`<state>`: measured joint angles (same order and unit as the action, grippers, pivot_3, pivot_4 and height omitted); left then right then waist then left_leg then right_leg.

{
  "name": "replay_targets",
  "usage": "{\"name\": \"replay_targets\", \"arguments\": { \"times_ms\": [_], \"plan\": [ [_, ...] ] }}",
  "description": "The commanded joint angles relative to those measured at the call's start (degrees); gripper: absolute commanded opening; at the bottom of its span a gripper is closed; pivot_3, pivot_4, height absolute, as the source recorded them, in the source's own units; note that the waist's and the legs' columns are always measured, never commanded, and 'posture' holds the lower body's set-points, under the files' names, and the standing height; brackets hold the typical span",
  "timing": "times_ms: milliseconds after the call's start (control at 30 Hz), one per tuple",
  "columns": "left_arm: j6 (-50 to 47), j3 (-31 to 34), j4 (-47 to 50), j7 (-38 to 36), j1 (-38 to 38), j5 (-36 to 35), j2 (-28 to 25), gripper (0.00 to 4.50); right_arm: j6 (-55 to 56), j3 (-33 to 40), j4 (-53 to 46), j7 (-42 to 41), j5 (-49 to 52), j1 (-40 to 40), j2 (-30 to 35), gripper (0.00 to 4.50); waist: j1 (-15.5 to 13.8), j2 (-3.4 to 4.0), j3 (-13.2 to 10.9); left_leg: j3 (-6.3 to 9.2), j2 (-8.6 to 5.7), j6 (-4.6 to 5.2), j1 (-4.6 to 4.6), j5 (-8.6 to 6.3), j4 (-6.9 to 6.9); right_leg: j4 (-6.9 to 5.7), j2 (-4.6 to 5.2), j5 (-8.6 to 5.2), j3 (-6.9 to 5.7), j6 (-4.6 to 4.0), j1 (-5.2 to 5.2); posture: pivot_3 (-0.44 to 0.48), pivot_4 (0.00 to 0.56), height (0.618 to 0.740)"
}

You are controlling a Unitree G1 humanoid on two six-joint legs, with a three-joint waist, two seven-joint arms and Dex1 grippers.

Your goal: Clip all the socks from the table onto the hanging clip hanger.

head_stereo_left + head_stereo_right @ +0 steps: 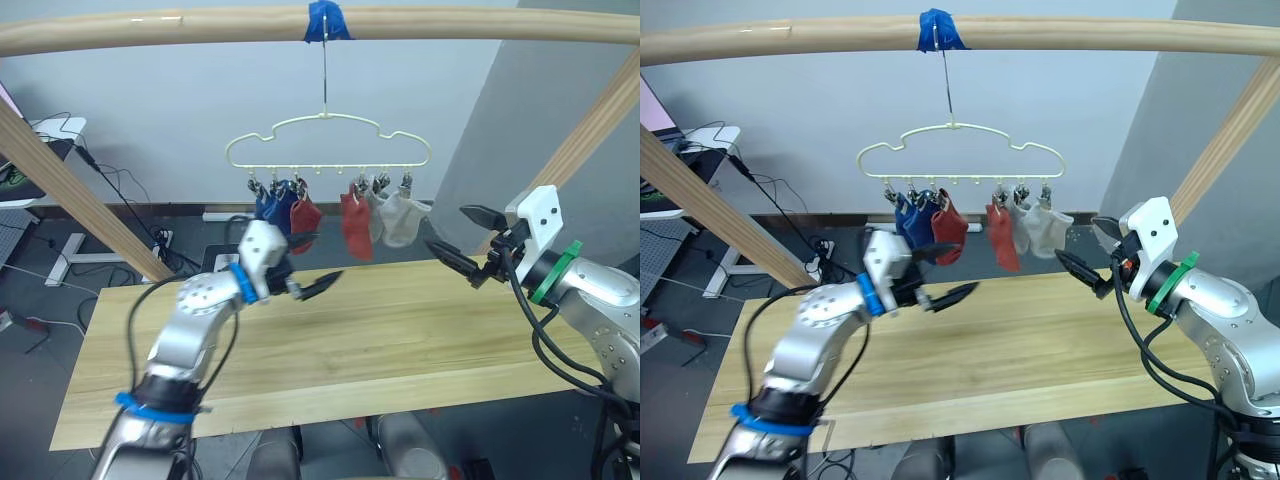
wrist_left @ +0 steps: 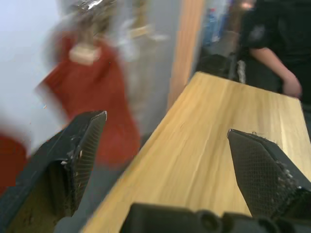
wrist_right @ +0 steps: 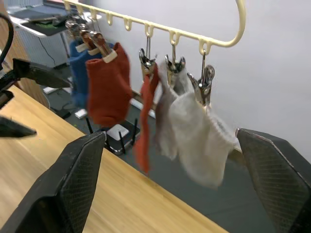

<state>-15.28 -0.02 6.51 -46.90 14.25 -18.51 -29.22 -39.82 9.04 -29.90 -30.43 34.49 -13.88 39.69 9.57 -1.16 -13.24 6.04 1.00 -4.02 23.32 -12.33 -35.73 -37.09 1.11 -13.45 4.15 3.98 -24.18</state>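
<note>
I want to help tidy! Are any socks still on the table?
No. The table is bare; blue, red and grey socks all hang clipped on the hanger.

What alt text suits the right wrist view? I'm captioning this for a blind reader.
Red, grey and blue socks hang clipped on a pale yellow clip hanger above a wooden table, seen between the open right gripper fingers.

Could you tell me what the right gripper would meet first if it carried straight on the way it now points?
Most likely the light grey socks clipped at the near end of the clip hanger; the right gripper points at them, open, though depth is uncertain.
</note>
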Motion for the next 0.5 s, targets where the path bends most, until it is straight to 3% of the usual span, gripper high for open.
{"name": "replay_targets", "arguments": {
  "times_ms": [33, 300, 500],
  "plan": [
    [-9.18, 10.74, 5.43, 4.43, -6.9, -4.74, -3.74, 4.45, 1.64, -1.28, 0.17, -1.1, -1.35, 1.5, -0.63, 4.5, -0.21, -0.01, -0.01, 0.01, 0.01, 0.0, -0.01, 0.0, 0.02, -0.04, -0.01, -0.02, -0.02, -0.03, -0.01, -0.115, 0.183, 0.74],
    [-13.19, 16.7, 12.21, 11.69, -16.86, -0.76, -7.48, 4.45, 3.07, -1.44, 2.09, -2.05, -3.06, 3.53, -1.55, 4.5, -4.13, -0.08, 0.02, 0.02, -0.13, -0.02, 0.0, 0.0, -0.12, 0.02, 0.15, -0.12, -0.03, -0.26, 0.08, -0.062, 0.179, 0.74],
    [-14.0, 17.23, 13.45, 10.48, -16.69, -3.88, -7.45, 4.45, 2.55, -1.45, 3.36, -1.75, -4.19, 2.99, -1.87, 4.5, -5.14, -0.09, 0.03, 0.03, -0.13, -0.02, 0.01, 0.0, -0.12, 0.01, 0.15, -0.11, -0.06, -0.3, 0.07, -0.05, 0.173, 0.74]
  ]
}}
